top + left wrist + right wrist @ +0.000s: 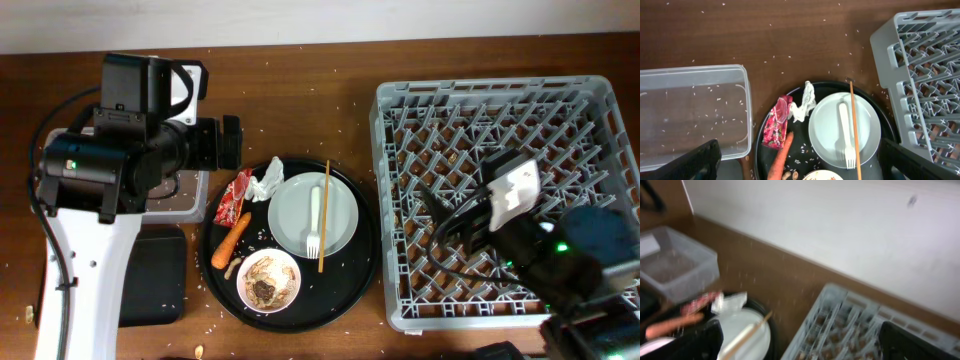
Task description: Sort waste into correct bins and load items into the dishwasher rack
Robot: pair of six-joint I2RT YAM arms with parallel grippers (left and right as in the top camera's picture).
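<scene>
Closest to the near edge of the bench (pixel 300 90), the food-smeared bowl (pixel 268 281) stands on the near part of the round serving tray (pixel 365 270). Pale food scraps (pixel 234 266) lie just to its left. The flat black tray (pixel 155 275) lies by the near-left corner, beside the round one and partly under the left arm.

Next on the round tray is the carrot (pixel 231 241), lying aslant on the left side. The plate (pixel 295 215) sits mid-tray with the fork (pixel 314 218) on it, tines toward the near edge. The chopstick (pixel 324 215) crosses the plate's right side and overhangs it at both ends.

Beyond the carrot, the red foil wrapper (pixel 235 196) lies at the tray's left rim. The tissue (pixel 266 183) is just beside it, against the plate's far-left edge.

The clear tub (pixel 690 115) stands near the left edge, grains scattered inside (the arm hides most of it from overhead). The left gripper (pixel 228 143) hovers between the tub and the tray's far rim, fingers wide apart and empty.

The dishwasher rack (pixel 480 92) fills the right side from near edge to far. The right gripper (pixel 428 210) hangs over its left-middle pegs, fingers spread and holding nothing. Rice grains (pixel 785 57) speckle the far bench.
</scene>
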